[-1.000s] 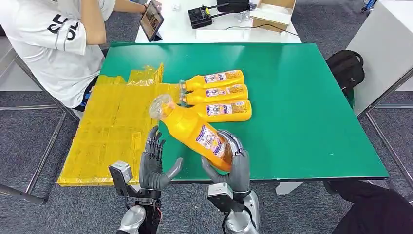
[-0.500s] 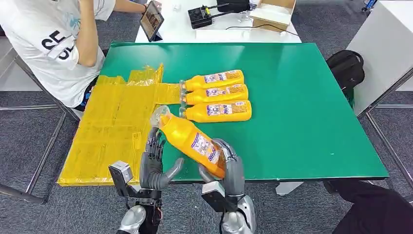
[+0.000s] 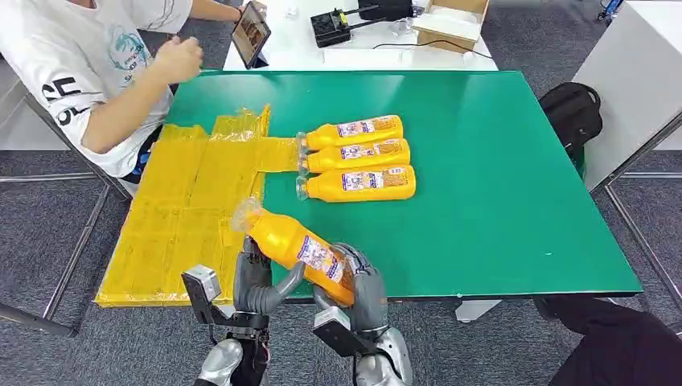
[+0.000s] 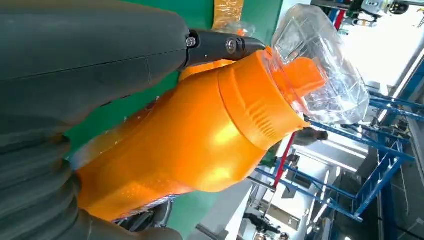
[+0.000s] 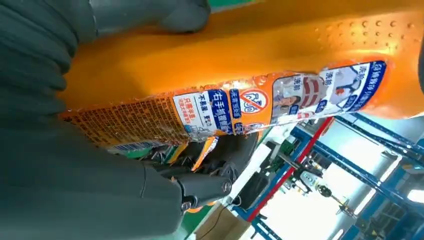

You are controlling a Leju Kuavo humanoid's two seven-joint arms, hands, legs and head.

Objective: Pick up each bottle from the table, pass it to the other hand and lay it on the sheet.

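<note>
I hold an orange bottle (image 3: 297, 249) tilted in the air over the near edge of the green worktop (image 3: 499, 201), its clear-wrapped cap end pointing toward the yellow sheet (image 3: 181, 217) and its labelled base low in my right robot hand (image 3: 358, 285), whose fingers are wrapped around the lower body. My left robot hand (image 3: 257, 277) sits against the bottle's upper part, thumb at its near side and fingers under it; from the left wrist view the fingers (image 4: 220, 45) lie along the shoulder near the cap, though I cannot be sure how firmly that hand grips. The right wrist view shows the printed label (image 5: 240, 107) pressed close against my palm. Three more bottles (image 3: 358, 157) lie side by side on the worktop, caps toward the sheet, the nearest cap ends just at the sheet's edge. The sheet hangs over the worktop's left side. A person (image 3: 88, 64) in a white shirt sits at the far left corner, one hand raised near a tablet (image 3: 251, 32).
</note>
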